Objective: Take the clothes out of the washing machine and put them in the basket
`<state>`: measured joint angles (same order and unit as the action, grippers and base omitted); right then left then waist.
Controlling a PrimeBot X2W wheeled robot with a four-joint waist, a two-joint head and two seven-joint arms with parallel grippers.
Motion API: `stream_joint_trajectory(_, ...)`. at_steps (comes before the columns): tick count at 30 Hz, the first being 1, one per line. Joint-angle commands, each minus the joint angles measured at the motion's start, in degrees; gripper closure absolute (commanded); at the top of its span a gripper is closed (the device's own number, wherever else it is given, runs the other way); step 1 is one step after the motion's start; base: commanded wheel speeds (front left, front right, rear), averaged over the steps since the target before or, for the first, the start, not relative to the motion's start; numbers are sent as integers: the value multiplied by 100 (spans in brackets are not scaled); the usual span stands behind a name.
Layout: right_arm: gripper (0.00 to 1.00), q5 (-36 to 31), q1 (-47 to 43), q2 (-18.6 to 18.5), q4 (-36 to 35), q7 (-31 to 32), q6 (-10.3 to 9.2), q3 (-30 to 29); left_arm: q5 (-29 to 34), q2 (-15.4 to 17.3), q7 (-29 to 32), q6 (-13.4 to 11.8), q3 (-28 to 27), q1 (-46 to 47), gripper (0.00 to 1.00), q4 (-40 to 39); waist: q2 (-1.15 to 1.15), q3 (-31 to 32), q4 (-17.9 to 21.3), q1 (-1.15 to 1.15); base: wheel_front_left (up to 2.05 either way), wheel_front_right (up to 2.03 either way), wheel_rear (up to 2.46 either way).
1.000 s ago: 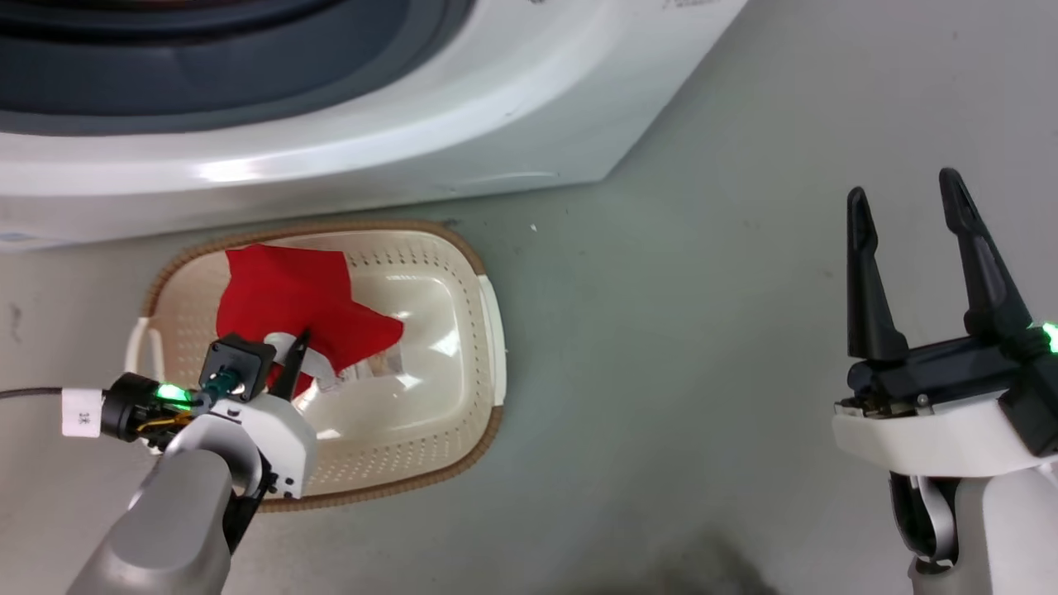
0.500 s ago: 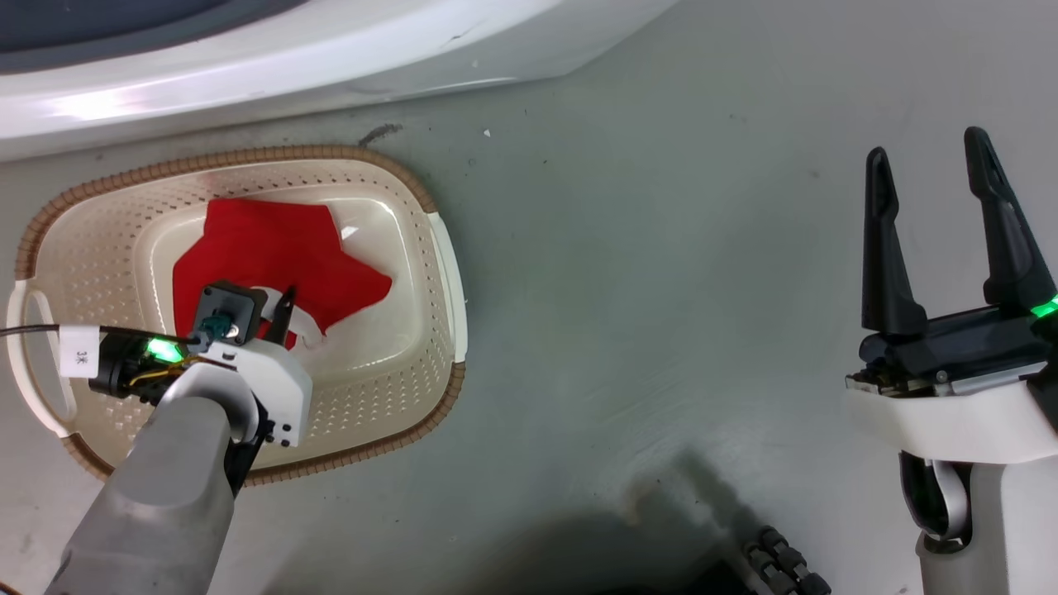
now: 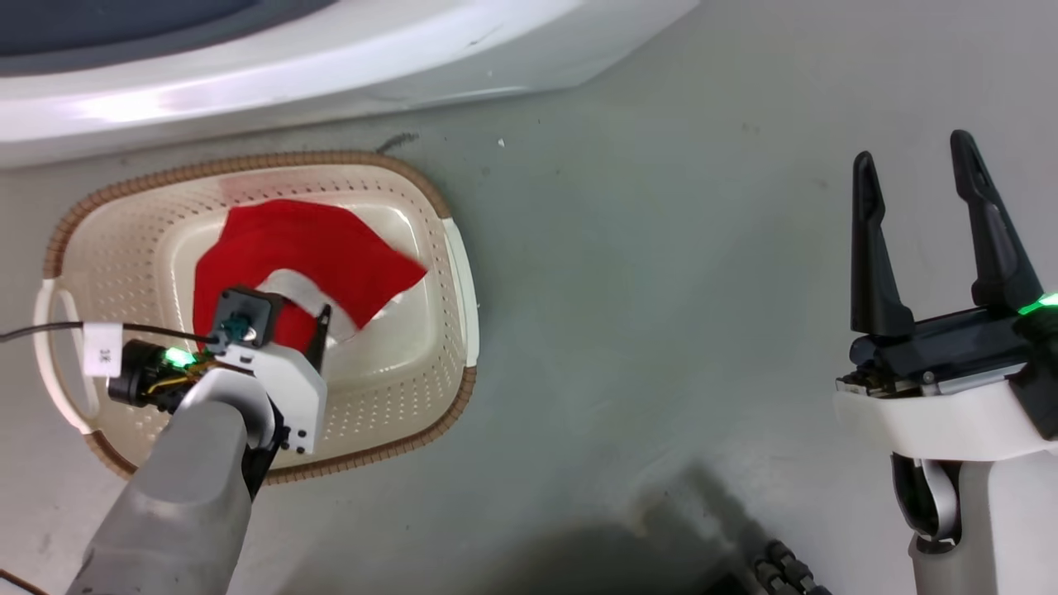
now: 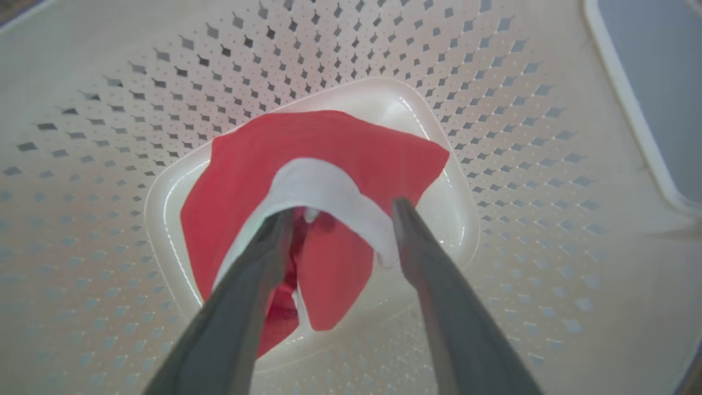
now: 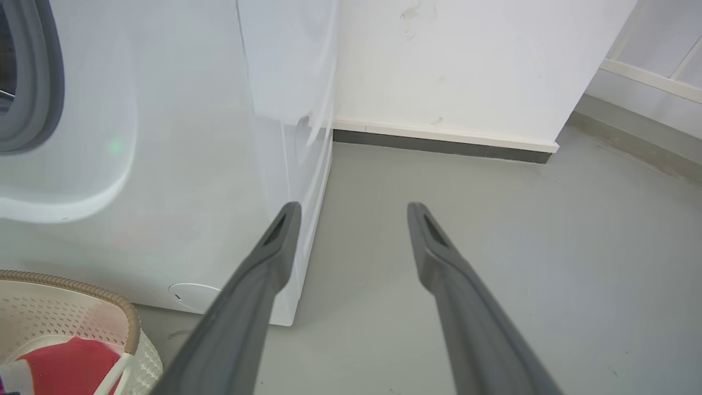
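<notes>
Directly over the clothes (image 4: 340,148) (in the basket (image 4: 493,82)) hangs the left hand (image 4: 340,211), spread.

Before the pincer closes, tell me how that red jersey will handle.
Probably floppy: the jersey lies crumpled and folded over itself on the basket floor. Likely light, since it is thin cloth lying nearly flat. A pinch from the left pincer would probably lift one fold while the rest hangs.
</notes>
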<state>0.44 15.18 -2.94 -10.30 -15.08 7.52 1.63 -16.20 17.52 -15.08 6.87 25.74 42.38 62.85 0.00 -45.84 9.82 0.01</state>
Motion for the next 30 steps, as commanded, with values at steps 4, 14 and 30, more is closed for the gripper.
stream_joint_trajectory(4, 0, -83, -56, 12, 97, -14, -7, 24, 27, -61, -13, -64, -84, -312, 0, -111, 0, 475, -61, -1, 0, 0, 0)
stream_joint_trajectory(14, 0, -275, -294, 11, 367, -14, -6, -82, -266, -287, -14, -18, -814, -1152, 0, -1122, 0, 1551, -364, -1, 0, 0, 0)
stream_joint_trajectory(30, 0, -265, -683, 11, 587, -14, -6, -286, -235, -477, -13, 61, -1962, -2490, 0, -3829, 0, 2663, -682, -1, 0, 0, 0)
